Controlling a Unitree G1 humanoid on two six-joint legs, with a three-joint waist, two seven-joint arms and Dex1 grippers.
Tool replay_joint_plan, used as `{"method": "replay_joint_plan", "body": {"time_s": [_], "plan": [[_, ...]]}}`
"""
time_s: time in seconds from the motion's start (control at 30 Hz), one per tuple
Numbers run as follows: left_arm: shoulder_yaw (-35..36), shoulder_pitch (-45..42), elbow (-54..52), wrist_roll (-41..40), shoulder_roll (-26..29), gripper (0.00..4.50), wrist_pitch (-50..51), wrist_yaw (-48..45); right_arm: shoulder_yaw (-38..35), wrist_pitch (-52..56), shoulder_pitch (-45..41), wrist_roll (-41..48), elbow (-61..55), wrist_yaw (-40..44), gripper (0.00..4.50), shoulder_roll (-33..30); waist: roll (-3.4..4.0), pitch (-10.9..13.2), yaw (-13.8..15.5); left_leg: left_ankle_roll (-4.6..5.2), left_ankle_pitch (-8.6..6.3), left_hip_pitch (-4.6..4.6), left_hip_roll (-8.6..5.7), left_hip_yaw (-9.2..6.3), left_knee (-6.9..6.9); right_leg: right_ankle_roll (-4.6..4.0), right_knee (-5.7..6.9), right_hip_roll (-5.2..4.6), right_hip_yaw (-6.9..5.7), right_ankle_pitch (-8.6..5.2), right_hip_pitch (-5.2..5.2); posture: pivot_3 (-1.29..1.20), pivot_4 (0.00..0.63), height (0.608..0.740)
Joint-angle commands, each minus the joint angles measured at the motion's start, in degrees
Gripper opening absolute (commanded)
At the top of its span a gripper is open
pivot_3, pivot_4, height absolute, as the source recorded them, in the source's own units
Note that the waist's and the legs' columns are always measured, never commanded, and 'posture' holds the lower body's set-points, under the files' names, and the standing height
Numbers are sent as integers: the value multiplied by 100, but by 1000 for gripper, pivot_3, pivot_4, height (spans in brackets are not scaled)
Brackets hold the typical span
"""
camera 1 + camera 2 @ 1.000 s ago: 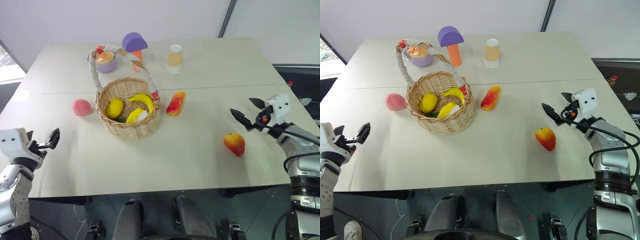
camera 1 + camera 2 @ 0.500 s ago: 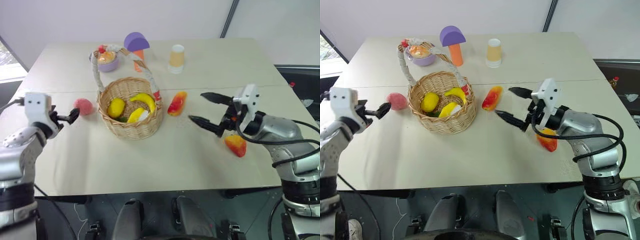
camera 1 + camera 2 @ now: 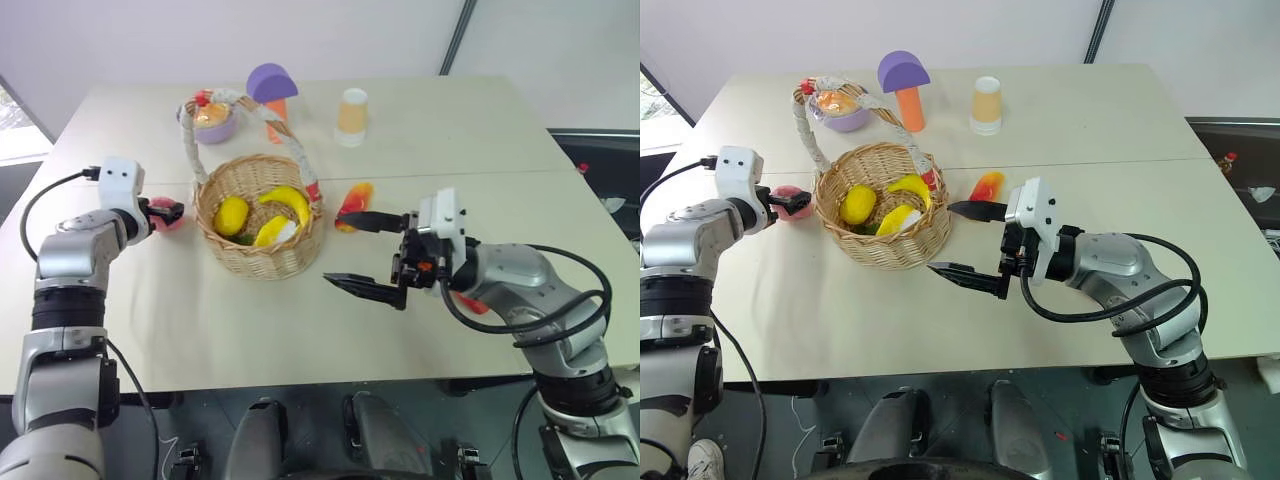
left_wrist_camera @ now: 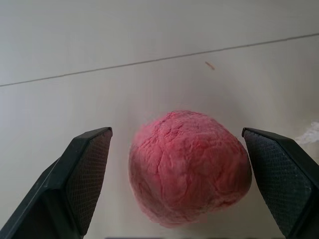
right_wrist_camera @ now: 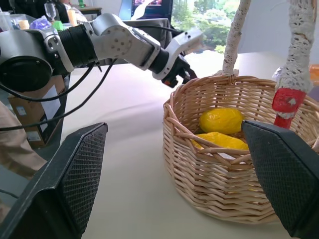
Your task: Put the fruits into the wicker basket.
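Observation:
A pink peach (image 4: 189,169) lies on the table just left of the wicker basket (image 3: 265,262). My left gripper (image 4: 174,133) is open and straddles it, one finger on each side, not touching. The basket holds a lemon (image 3: 230,215) and a banana (image 3: 287,199). Right of the basket, my open right gripper (image 3: 352,254) points at its wall, with nothing between the fingers. The elongated red-yellow fruit (image 3: 354,199) lies behind the upper finger. Only a red sliver of the mango (image 3: 477,304) shows under my right forearm.
At the back of the table stand a purple-capped mushroom toy (image 3: 268,88), a small purple bowl (image 3: 213,122) with orange contents and a pale cup (image 3: 350,117). The basket's tall wrapped handle (image 3: 296,150) arches over its opening.
My left gripper moved forward from the near left table edge and now straddles the peach. My right arm swung left from beside the mango, across the table, to the basket's right side.

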Motion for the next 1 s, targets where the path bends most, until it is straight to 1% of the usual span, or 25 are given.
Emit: {"method": "replay_joint_plan", "body": {"time_s": [0.03, 0.13, 0.17, 0.23, 0.37, 0.43, 0.5, 0.53, 0.63, 0.7, 0.77, 0.83, 0.9, 1.0], "plan": [[136, -159, 14, 29, 27, 4500, 99, -10, 66, -36, -46, 86, -282, -38, 4480, 84, 0, 0, -1, 0, 0, 0, 0, -1, 0, 0, 2, 0, 0, 0, -1, 0, 150, 740], [203, -129, 13, 25, 37, 3653, 79, -2, 117, -66, -54, 47, -281, -62, 4500, 119, -1, 0, 7, 0, 0, 0, 0, -1, 4, 0, 4, 0, 0, 0, -1, 0, 150, 740], [211, -115, -1, 30, 48, 3147, 75, -6, 128, -70, -62, 46, -278, -69, 4500, 130, -1, 0, 7, 0, 0, 0, 0, -1, 5, 0, 4, -1, 0, 0, -1, 0, 150, 740], [226, -64, -95, 72, 100, 2462, 69, 26, 150, -84, -93, 47, -268, -74, 4500, 150, -1, 0, 7, 0, 0, -1, 0, -1, 5, 0, 5, -1, 0, 0, -1, 0, 150, 740], [630, 303, -791, -168, 264, 2462, -18, -127, 171, -121, -162, 20, -207, -77, 4500, 179, -2, 1, -25, 0, 0, 0, 1, -1, 5, 0, 6, -2, 2, 0, -2, 0, 150, 740], [953, 672, -1409, -411, 348, 2462, -51, -370, 161, -131, -165, 13, -210, -84, 4500, 169, -3, 1, -28, 0, 0, -1, 4, -1, 3, 0, 10, -2, 3, 0, -8, 0, 150, 740], [1356, 1276, -2317, -786, 528, 2462, -191, -915, 91, -132, -158, 15, -197, -83, 4500, 111, -3, 1, -32, -1, 0, -1, 5, -1, 2, -1, 13, -4, 4, -1, -9, 0, 150, 740], [1565, 1552, -2746, -1007, 600, 2462, -193, -1165, 46, -129, -148, 17, -184, -81, 4500, 75, -3, 1, -20, -1, 0, -2, 10, 1, 0, -1, 13, -8, 6, -1, -12, 0, 150, 740], [2344, 2346, -4213, -2208, 802, 2462, 439, -1928, -125, -137, -78, -20, -38, -43, 4500, -88, -7, 2, -12, -3, 1, -3, 15, 1, 0, -3, 13, -20, 8, -1, -12, 0, 150, 740], [2427, 2524, -4919, -2804, 896, 2462, 787, -2098, -159, -188, -45, -125, 140, -4, 4500, -170, -11, 0, 43, -3, 1, -4, 11, 0, 2, -3, 11, -28, 8, -1, -8, 0, 150, 740], [2212, 2383, -5210, -2969, 901, 2462, 923, -1940, -148, -240, -62, -236, 325, 3, 4500, -195, -12, -1, 58, -3, 2, -2, 6, -9, 9, -3, 10, -30, 3, -2, 4, 0, 150, 740], [1705, 1839, -5166, -2888, 668, 2462, 1098, -1434, -88, -340, -142, -479, 653, -64, 4500, -171, -13, -2, 56, -3, 2, 4, 0, -8, 15, -3, 10, -28, 2, -2, 16, 0, 150, 740], [960, 1359, -5062, -2529, 488, 2462, 1076, -1146, -22, -429, -263, -718, 1037, -178, 4500, -74, -15, -3, 29, -3, 1, 3, -6, -8, 30, -1, 9, -11, -2, -1, 20, 0, 150, 740], [251, 1052, -4882, -2140, 372, 2462, 906, -1107, 65, -554, -407, -1082, 1431, -407, 4500, 65, -15, -3, -52, 0, 0, 3, -5, -2, 33, 1, 12, 1, 8, 0, 13, 0, 150, 740]]}}
